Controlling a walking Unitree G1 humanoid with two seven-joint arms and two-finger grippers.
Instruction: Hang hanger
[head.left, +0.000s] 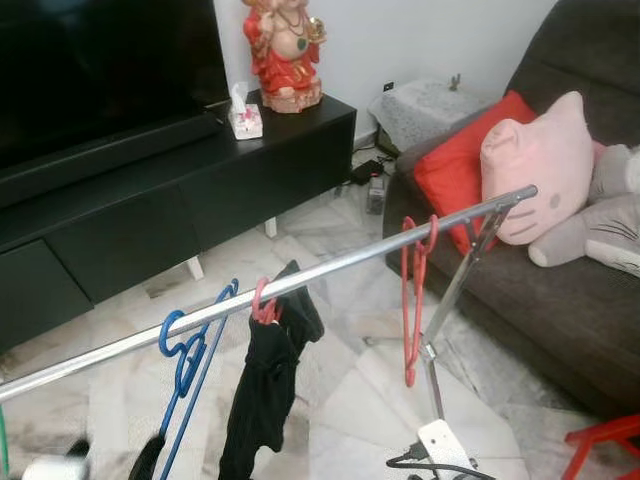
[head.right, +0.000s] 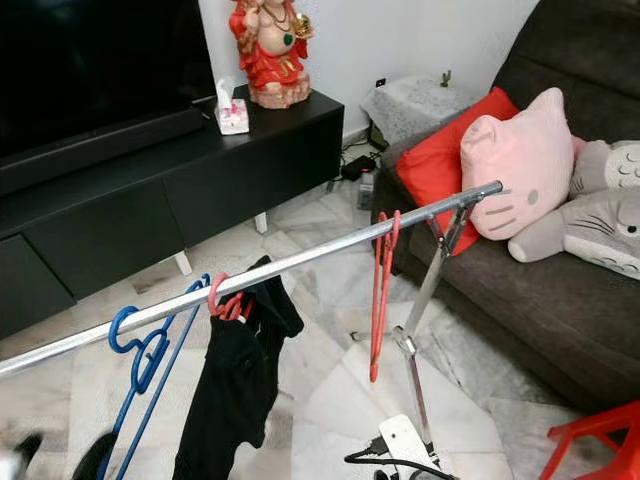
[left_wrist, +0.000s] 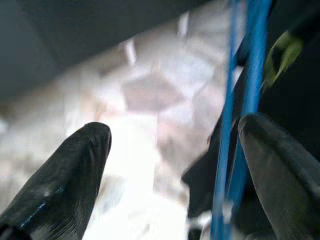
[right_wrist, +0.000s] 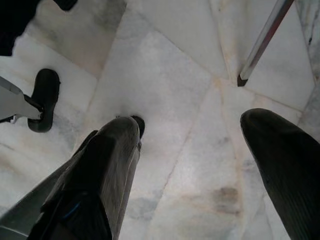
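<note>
A silver rail (head.left: 340, 265) runs from lower left up to the right on a folding rack. A blue hanger (head.left: 185, 350) hangs on it at the left. Beside that, a red hanger (head.left: 265, 305) carries a black garment (head.left: 265, 385), and a bare red hanger (head.left: 412, 300) hangs near the right end. My left gripper (left_wrist: 175, 130) is low beside the blue hanger (left_wrist: 240, 125), open, and the blue wire passes close to one finger (left_wrist: 280, 175). Over the marble floor, my right gripper (right_wrist: 192, 125) hangs open and empty.
A black TV cabinet (head.left: 200, 190) with a red statue (head.left: 285, 50) and tissue box (head.left: 245, 115) stands behind. A dark sofa (head.left: 560, 290) with red and pink cushions is on the right. A rack leg (head.left: 435, 380) and a red stool (head.left: 605, 445) are on the floor.
</note>
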